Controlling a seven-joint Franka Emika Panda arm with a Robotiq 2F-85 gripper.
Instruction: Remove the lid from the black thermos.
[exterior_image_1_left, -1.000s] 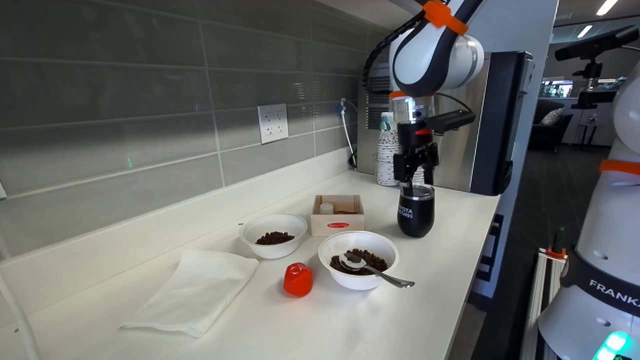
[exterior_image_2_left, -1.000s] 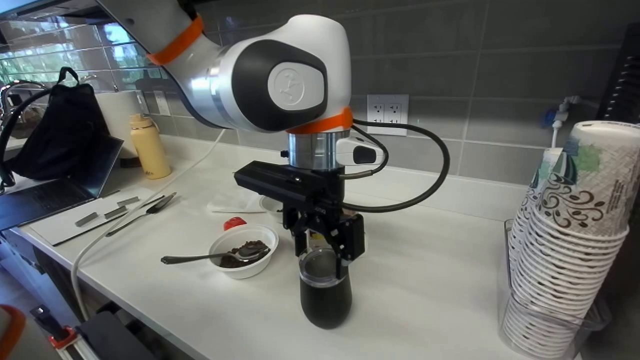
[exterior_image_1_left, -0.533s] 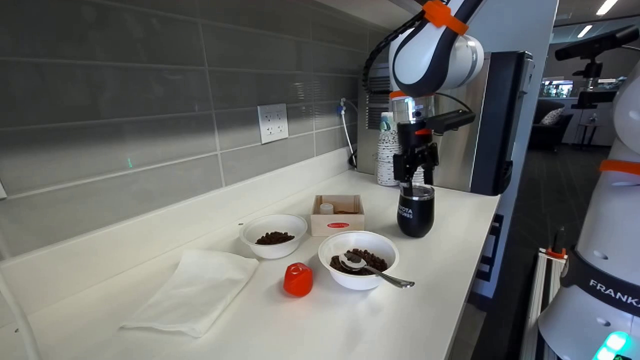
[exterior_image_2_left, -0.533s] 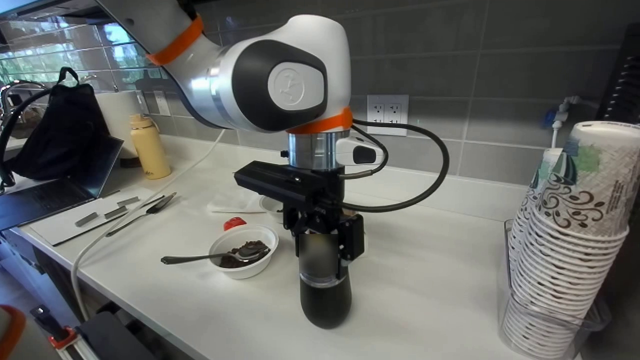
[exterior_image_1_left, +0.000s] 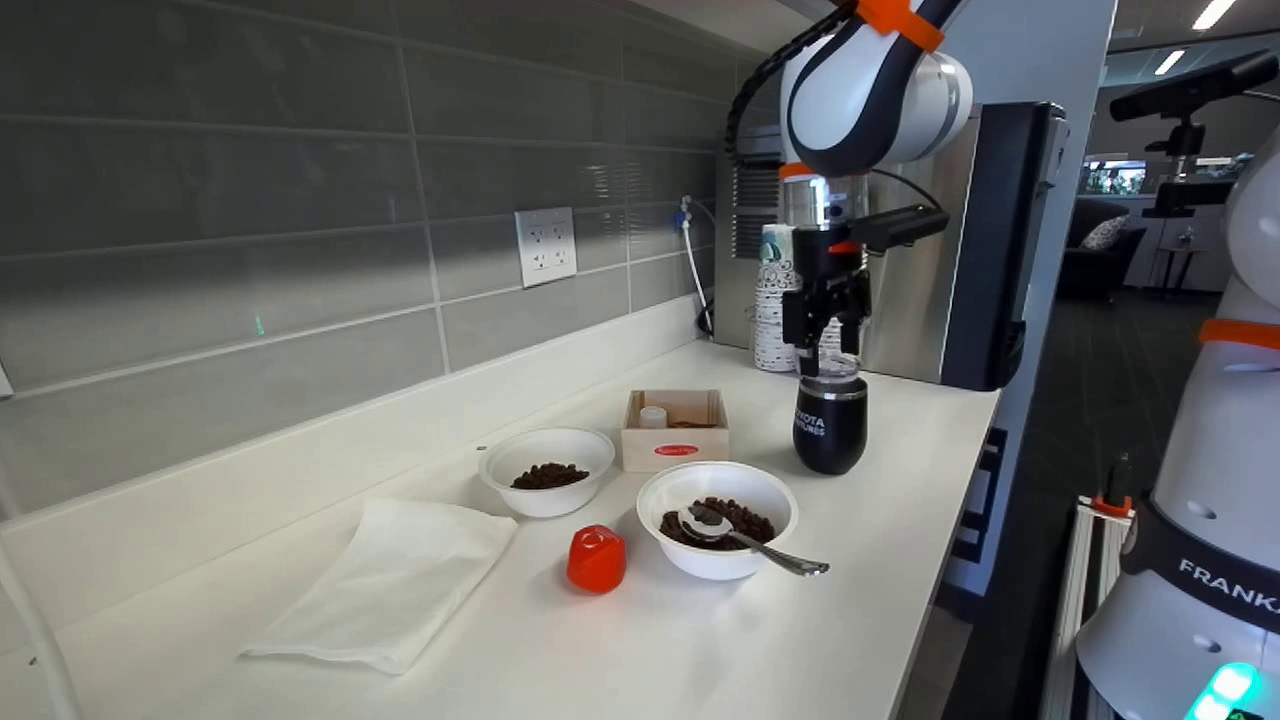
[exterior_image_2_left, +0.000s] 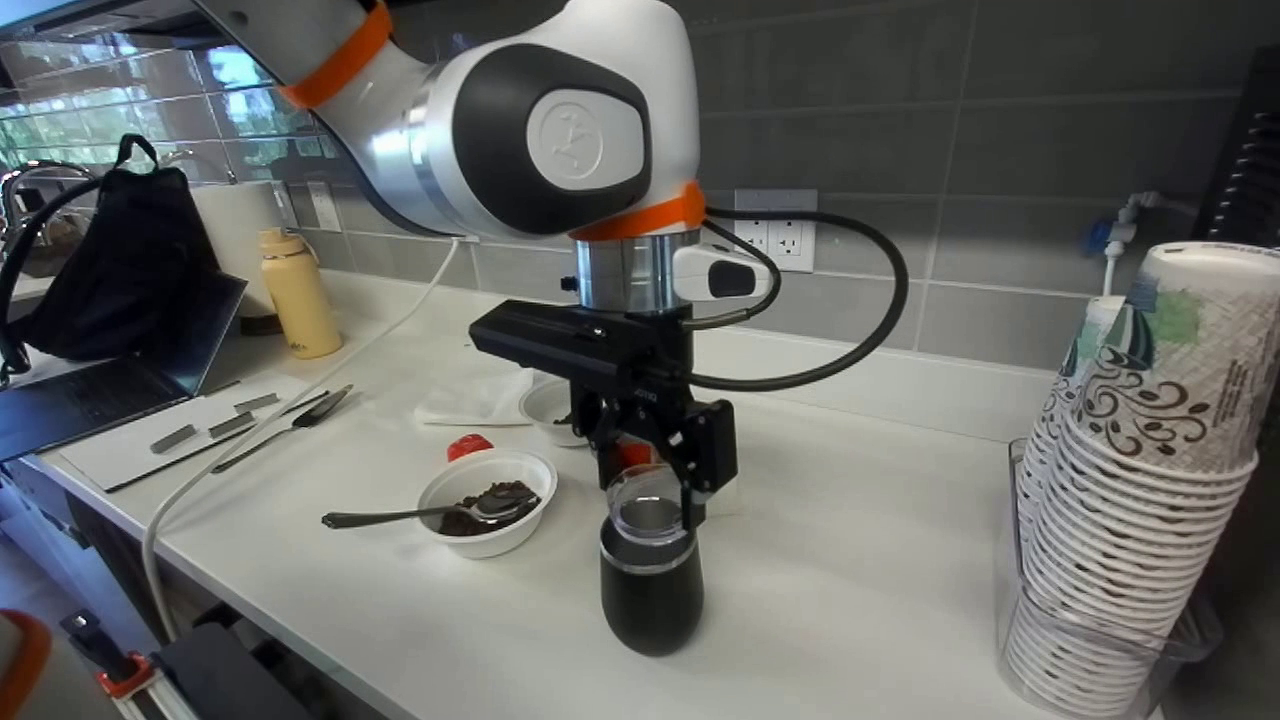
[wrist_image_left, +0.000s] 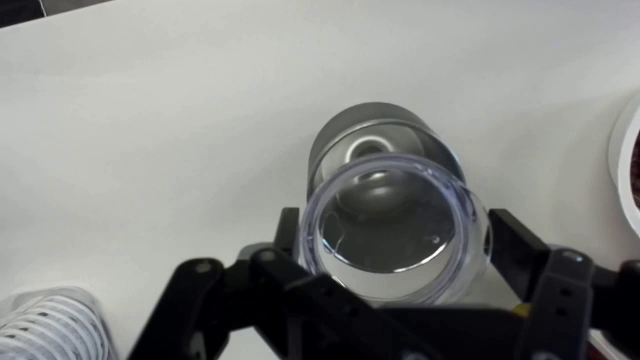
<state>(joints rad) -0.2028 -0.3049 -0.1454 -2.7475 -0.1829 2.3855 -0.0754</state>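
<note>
A see-through lid (exterior_image_2_left: 648, 500) sits pinched between the jaws of a robot's gripper (wrist_image_left: 395, 235), just over the mouth of a black thermos (exterior_image_2_left: 652, 600) on a white counter (exterior_image_1_left: 640, 660). The clear material makes the lid's lower edge hard to trace, and whether it clears the rim all the way round cannot be told. The lid appears roughly level, its short axis close to vertical; the thermos stands upright, mouth and long axis pointing up, its white lettering (exterior_image_1_left: 812, 424) curving partly out of sight. Near it are a small wooden box (exterior_image_1_left: 645, 452) and a white bowl (exterior_image_1_left: 705, 562) of dark pieces, a spoon (exterior_image_1_left: 778, 557) resting inside; a second white bowl (exterior_image_1_left: 545, 508), a small red cup (exterior_image_1_left: 596, 562) and a flat white sheet (exterior_image_1_left: 390, 590), cloth or paper impossible to tell, lie farther along. A stack of patterned paper cups (exterior_image_2_left: 1130, 540), cropped by the frame, stands in front of a steel appliance (exterior_image_1_left: 920, 310). A grey tiled wall (exterior_image_1_left: 220, 200) backs the counter, which stretches to a yellow bottle (exterior_image_2_left: 300, 305), a dark backpack (exterior_image_2_left: 120, 265) and an open laptop (exterior_image_2_left: 90, 400) cut off at the edge of view. Both exterior views crop the upper part of the robot arm (exterior_image_2_left: 570, 130).
</note>
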